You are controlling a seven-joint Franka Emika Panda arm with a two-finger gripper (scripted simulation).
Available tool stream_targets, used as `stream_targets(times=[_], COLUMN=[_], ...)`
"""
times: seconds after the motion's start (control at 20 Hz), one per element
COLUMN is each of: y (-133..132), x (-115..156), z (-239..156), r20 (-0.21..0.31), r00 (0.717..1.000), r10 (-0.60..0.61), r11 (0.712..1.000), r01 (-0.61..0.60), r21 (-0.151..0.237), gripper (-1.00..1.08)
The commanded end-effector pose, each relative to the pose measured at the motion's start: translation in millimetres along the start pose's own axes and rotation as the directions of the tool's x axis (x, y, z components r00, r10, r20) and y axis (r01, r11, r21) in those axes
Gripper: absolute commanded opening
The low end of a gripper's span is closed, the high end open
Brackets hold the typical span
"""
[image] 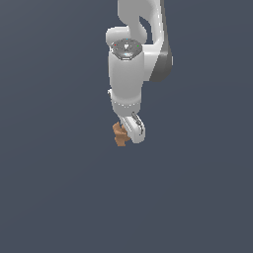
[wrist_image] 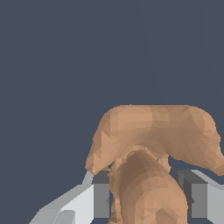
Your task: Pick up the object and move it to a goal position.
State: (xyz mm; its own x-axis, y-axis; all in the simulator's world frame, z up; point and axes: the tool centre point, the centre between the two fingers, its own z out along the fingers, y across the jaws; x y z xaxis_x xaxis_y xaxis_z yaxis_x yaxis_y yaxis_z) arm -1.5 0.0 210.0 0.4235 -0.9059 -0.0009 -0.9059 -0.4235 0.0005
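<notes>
One arm [image: 132, 59], upper links cut off at the frame edge in the exterior view. One gripper [wrist_image: 146, 199], mostly masked there by the wrist body; fingertips [wrist_image: 101, 199] cropped in the wrist view. Jaws open around one orange-brown lump [wrist_image: 153, 148], sitting between them, one lobe between the pads, broader lobes sticking out past the tips. Lump half hidden behind a finger in the exterior view [image: 119, 134].

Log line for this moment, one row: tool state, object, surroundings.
tool: open around object | object: orange-brown lumpy piece between the fingers | goal marker: none visible | surroundings: plain dark grey
</notes>
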Motion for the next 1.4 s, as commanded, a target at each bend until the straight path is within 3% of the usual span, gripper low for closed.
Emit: stream_targets(times=[0.0, 0.85, 1.35], y=[2, 11, 11], x=[-12, -89, -117], z=[-30, -222, -293], r20=[-0.001, -0.003, -0.001], r00=[1.000, 1.000, 1.000], r10=[0.000, 0.001, -0.001], r11=[1.000, 1.000, 1.000], r01=[0.000, -0.001, 0.001], r21=[0.000, 0.000, 0.000], gripper=[-1.00, -1.00, -1.00])
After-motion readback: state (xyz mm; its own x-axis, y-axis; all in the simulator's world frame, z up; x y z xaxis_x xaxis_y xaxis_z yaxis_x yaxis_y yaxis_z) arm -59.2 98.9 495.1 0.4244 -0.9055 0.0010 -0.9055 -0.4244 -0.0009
